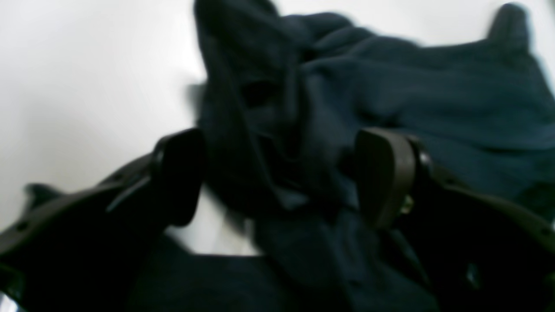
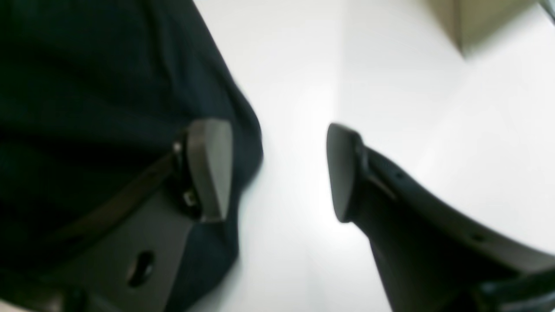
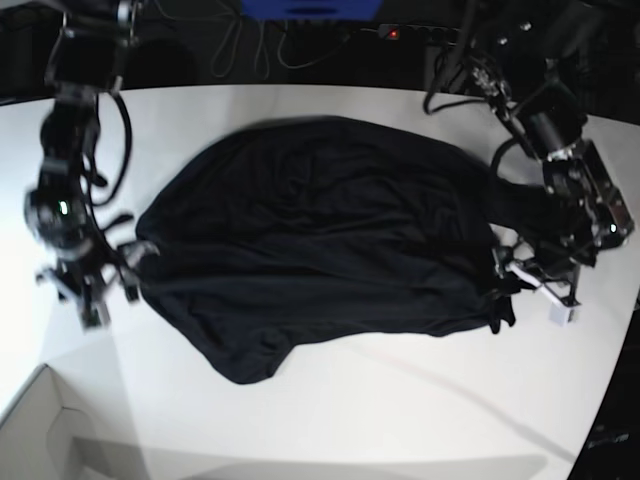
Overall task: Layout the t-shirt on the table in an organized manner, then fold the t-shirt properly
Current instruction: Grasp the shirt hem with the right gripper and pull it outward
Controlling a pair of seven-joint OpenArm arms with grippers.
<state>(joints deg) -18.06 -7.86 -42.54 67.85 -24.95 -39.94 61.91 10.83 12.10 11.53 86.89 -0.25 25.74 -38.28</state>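
left claw (image 1: 277, 177): standing wide open, its two pads well apart; dark cloth is bunching up between and beyond them, but neither pad is pressing on it as far as the blurred left wrist view is showing.
right claw (image 2: 277, 173): also standing open, with bare white showing in the gap between its pads; one pad is sitting over the edge of the cloth, the other is hanging over the bare top.
t-shirt (image 3: 320, 240): lying spread but rumpled across the middle of the surface, stretching between the two claws; its one end is reaching the left claw (image 3: 535, 285), its other end is lying just beside the right claw (image 3: 95, 280).
surface (image 3: 400, 410): white and glossy, showing bare in front of both claws and beyond the shirt.
box (image 3: 45, 435): white, sitting at the corner near the right claw, apart from the shirt.
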